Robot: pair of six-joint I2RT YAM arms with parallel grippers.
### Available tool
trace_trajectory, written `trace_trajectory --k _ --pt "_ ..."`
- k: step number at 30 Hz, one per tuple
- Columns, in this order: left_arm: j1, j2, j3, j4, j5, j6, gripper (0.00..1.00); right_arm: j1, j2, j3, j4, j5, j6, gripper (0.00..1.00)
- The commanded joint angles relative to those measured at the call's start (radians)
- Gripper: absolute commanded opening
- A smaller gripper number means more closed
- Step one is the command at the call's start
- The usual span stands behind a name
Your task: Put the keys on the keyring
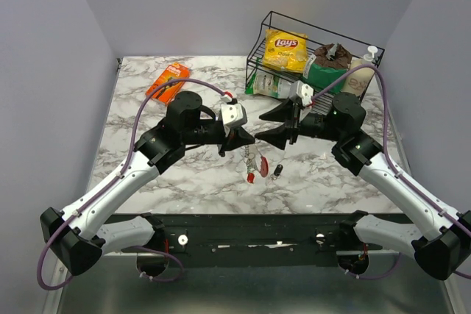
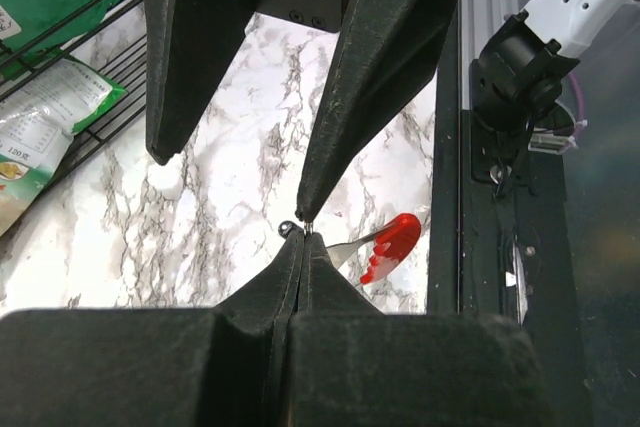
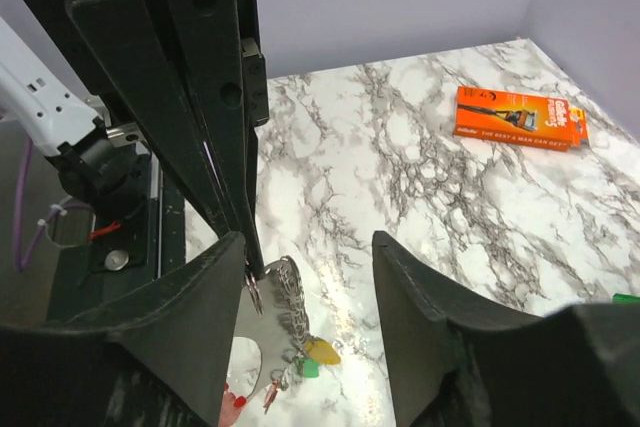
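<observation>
top view: the left gripper (image 1: 243,140) is pinching shut on the keyring (image 1: 249,154) near the middle of the marble table (image 1: 147,182). the ring is dangling below it, with a red key (image 1: 251,178) hanging lowest, well above the table. the right gripper (image 1: 262,128) is facing it from the right with its jaws spread wide and nothing between them. a dark key (image 1: 277,171) is lying loose on the table just right of the bunch.

left wrist view: the left fingers (image 2: 285,292) are pressing flat together on a thin bit of metal. one right finger's tip is sitting almost against that pinch.

right wrist view: the ring, a yellow key (image 3: 320,350) and a green one (image 3: 308,368) are hanging just beside the near-left right finger (image 3: 200,327).

risks: the hold is looking very thin, so a nudge from the right finger could be twisting the ring out of the pinch and dropping the bunch. the hanging bunch may be free to swing, which would be making it hard to line up a key. the loose key is lying flat on the marble, so the right fingers could be sliding off it while picking it up.
</observation>
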Motion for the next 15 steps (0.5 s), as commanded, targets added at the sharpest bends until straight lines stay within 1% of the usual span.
trace_trajectory --k 1,6,8,11,12,13,15 --pt "-0.003 -0.015 0.049 -0.048 0.023 0.036 0.0 0.004 -0.023 0.026 -0.052 -0.057 -0.052 0.68" --pt "-0.004 -0.009 0.081 -0.111 0.015 0.062 0.0 0.004 0.0 0.059 -0.168 -0.132 -0.094 0.67" --pt "-0.004 -0.008 0.089 -0.14 0.01 0.074 0.0 0.004 0.014 0.064 -0.196 -0.178 -0.095 0.63" --pt "-0.006 -0.005 0.101 -0.165 0.01 0.082 0.0 0.004 0.033 0.069 -0.214 -0.188 -0.103 0.59" --pt "-0.004 -0.003 0.103 -0.167 0.012 0.085 0.0 0.004 0.039 0.067 -0.214 -0.192 -0.103 0.56" --pt "-0.004 -0.003 0.103 -0.168 0.013 0.085 0.0 0.004 0.042 0.069 -0.216 -0.195 -0.102 0.51" --pt "-0.004 -0.002 0.103 -0.17 0.015 0.085 0.0 0.005 0.051 0.073 -0.218 -0.197 -0.1 0.48"
